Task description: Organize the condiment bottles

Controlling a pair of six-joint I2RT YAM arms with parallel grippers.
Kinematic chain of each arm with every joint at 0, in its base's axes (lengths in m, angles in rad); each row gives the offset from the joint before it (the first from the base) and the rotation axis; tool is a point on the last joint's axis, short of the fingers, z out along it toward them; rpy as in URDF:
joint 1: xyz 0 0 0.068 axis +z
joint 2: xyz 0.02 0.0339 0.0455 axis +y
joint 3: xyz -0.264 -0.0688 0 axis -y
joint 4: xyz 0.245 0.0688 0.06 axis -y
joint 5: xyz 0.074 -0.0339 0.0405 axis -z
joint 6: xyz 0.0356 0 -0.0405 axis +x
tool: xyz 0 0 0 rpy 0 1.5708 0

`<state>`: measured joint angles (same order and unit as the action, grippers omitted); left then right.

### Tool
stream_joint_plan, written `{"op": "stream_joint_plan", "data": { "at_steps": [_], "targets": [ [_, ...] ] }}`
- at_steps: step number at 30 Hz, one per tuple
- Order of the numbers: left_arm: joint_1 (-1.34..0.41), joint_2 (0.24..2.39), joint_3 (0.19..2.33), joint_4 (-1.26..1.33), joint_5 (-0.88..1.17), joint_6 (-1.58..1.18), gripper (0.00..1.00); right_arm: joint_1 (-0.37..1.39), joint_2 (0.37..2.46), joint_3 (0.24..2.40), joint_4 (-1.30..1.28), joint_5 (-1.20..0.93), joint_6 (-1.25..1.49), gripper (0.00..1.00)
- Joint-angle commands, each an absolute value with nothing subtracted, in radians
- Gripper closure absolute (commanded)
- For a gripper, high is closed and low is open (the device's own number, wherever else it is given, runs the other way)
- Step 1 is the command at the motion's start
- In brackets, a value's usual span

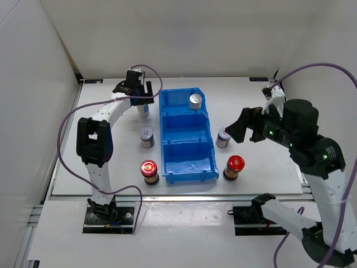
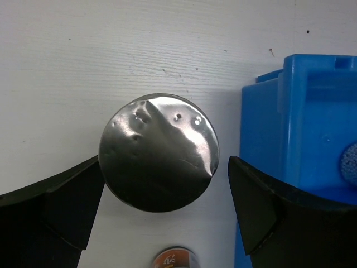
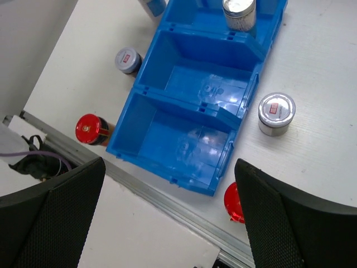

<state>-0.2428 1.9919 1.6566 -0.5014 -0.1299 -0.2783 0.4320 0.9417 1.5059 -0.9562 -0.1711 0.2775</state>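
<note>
Open and gripping nothing, the left end effector (image 2: 165, 173) straddles the tall silver-capped cylindrical bottle (image 2: 159, 153), upright on the white surface (image 2: 111, 44) just beside the blue plastic bin (image 2: 290, 139). Closing off-centre could topple it or snag the bin wall. The right end effector (image 3: 170, 164) hangs open, empty.

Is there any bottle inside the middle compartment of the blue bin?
No, the middle compartment of the blue bin shows bare floor; only the far compartment holds a silver-capped bottle.
</note>
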Motion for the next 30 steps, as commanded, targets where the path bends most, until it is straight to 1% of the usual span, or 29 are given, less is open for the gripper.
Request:
{"op": "stream_joint_plan", "data": {
  "at_steps": [1, 2, 3, 4, 7, 8, 9, 10, 12, 14, 17, 20, 23, 26, 30],
  "targets": [
    [-0.249, 1.989, 1.712, -0.500, -0.195, -0.272, 0.02, 0.426, 0.905, 1.465, -0.989, -0.202, 0.250, 0.00],
    [-0.249, 1.990, 1.721, -0.500, -0.208, -0.272, 0.02, 0.426, 0.896, 1.465, -0.989, -0.202, 0.250, 0.00],
    [-0.249, 2.002, 1.721, -0.500, -0.209, -0.261, 0.04, 0.426, 0.884, 1.456, -1.002, -0.202, 0.250, 0.00],
    [-0.249, 2.002, 1.730, -0.500, -0.209, -0.261, 0.10, 0.426, 0.884, 1.456, -1.011, -0.202, 0.250, 0.00],
    [-0.249, 2.013, 1.740, -0.500, -0.209, -0.236, 0.20, 0.426, 0.865, 1.437, -1.020, -0.202, 0.250, 0.00],
    [-0.249, 2.013, 1.750, -0.500, -0.189, -0.227, 0.31, 0.426, 0.856, 1.425, -1.020, -0.202, 0.250, 0.00],
    [-0.249, 2.013, 1.761, -0.500, -0.189, -0.227, 0.37, 0.426, 0.856, 1.425, -1.020, -0.202, 0.250, 0.00],
    [-0.249, 2.003, 1.761, -0.500, -0.173, -0.227, 0.48, 0.426, 0.847, 1.416, -1.031, -0.202, 0.250, 0.00],
    [-0.249, 1.975, 1.761, -0.500, -0.164, -0.227, 0.59, 0.426, 0.847, 1.416, -1.040, -0.193, 0.241, 0.00],
    [-0.258, 1.945, 1.770, -0.500, -0.198, -0.227, 0.71, 0.426, 0.847, 1.416, -1.051, -0.193, 0.241, 0.00],
    [-0.282, 1.864, 1.781, -0.500, -0.268, -0.239, 0.78, 0.426, 0.838, 1.407, -1.060, -0.183, 0.232, 0.00],
    [-0.328, 1.772, 1.802, -0.477, -0.331, -0.249, 0.80, 0.426, 0.838, 1.398, -1.060, -0.173, 0.232, 0.00],
    [-0.406, 1.700, 1.802, -0.414, -0.351, -0.238, 0.80, 0.426, 0.828, 1.388, -1.060, -0.173, 0.232, 0.00],
    [-0.498, 1.666, 1.802, -0.338, -0.423, -0.193, 0.80, 0.426, 0.828, 1.378, -1.060, -0.173, 0.241, 0.00],
    [-0.577, 1.681, 1.812, -0.276, -0.413, -0.161, 0.77, 0.426, 0.828, 1.378, -1.060, -0.173, 0.241, 0.00]
  ]
}}
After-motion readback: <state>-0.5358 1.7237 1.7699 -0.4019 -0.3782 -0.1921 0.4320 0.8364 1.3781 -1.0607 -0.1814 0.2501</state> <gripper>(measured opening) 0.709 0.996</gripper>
